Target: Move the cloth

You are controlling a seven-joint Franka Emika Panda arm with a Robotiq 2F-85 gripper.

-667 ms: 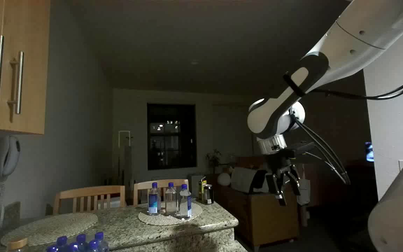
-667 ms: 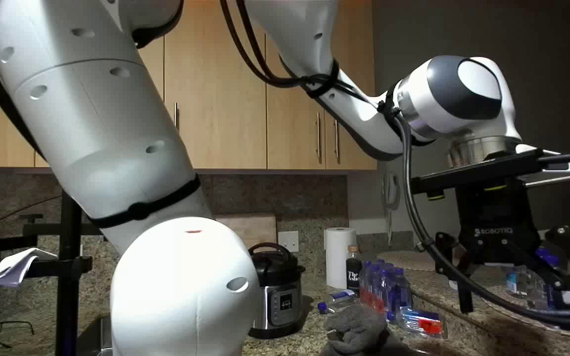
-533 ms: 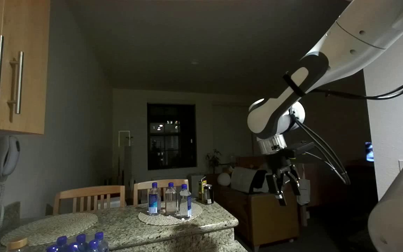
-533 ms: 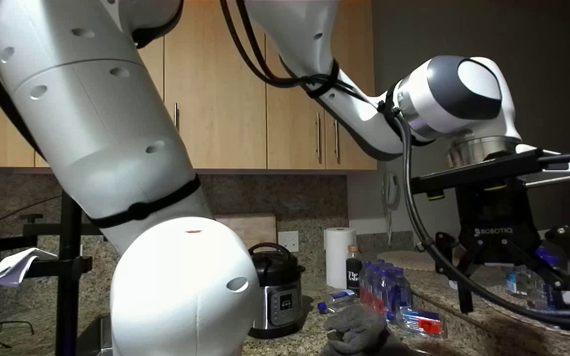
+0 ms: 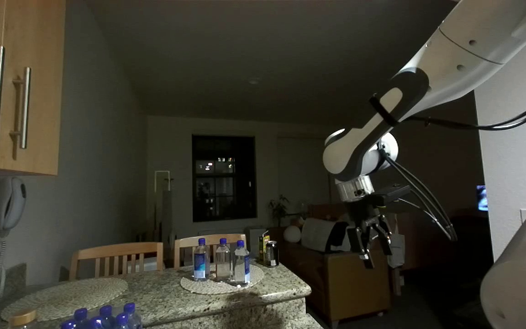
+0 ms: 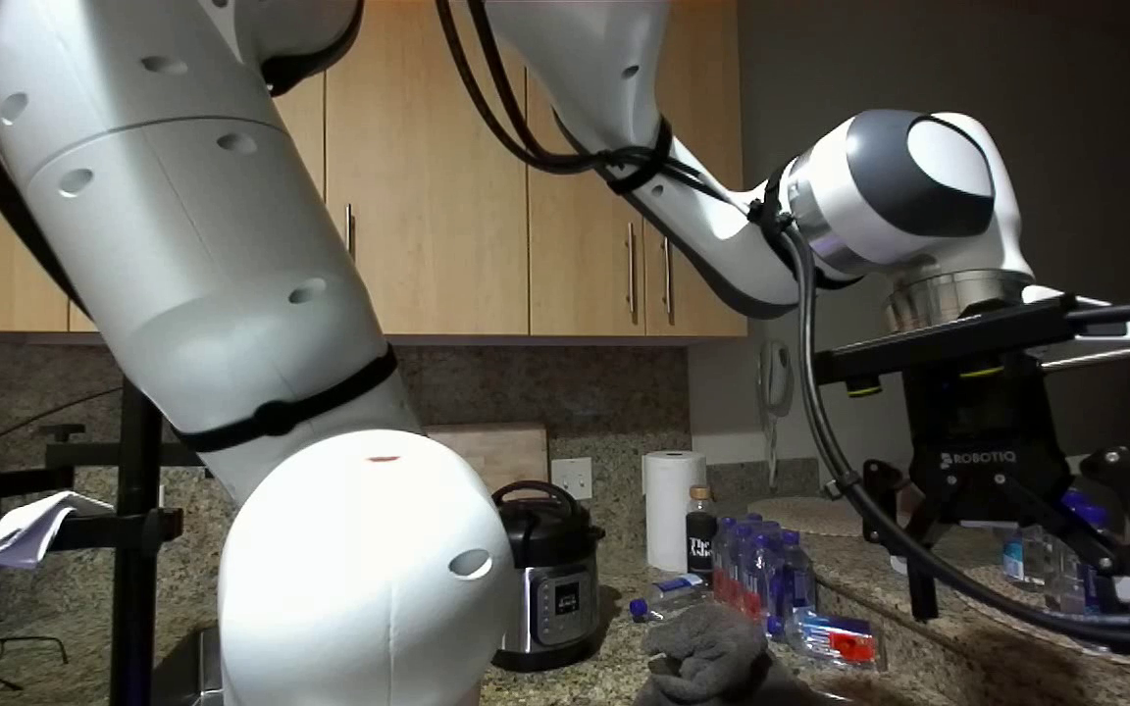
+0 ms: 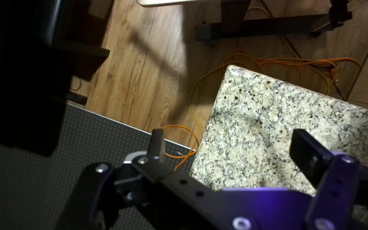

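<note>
A grey, crumpled cloth (image 6: 707, 652) lies on the granite counter at the bottom of an exterior view. Its lower part is cut off by the frame edge. It does not show in the wrist view. My gripper (image 6: 1024, 588) is raised to the right of the cloth and well apart from it. In an exterior view the gripper (image 5: 377, 255) hangs in the air to the right of the counter. In the wrist view the gripper (image 7: 230, 147) is open, its fingers wide apart with nothing between them, above a granite counter corner (image 7: 260, 127).
Several blue-capped bottles (image 6: 751, 569), a paper towel roll (image 6: 675, 510) and a pressure cooker (image 6: 550, 579) stand near the cloth. Bottles (image 5: 223, 260) and a can (image 5: 271, 253) stand on the raised counter (image 5: 162, 292). An orange cable (image 7: 184, 127) lies on the floor below.
</note>
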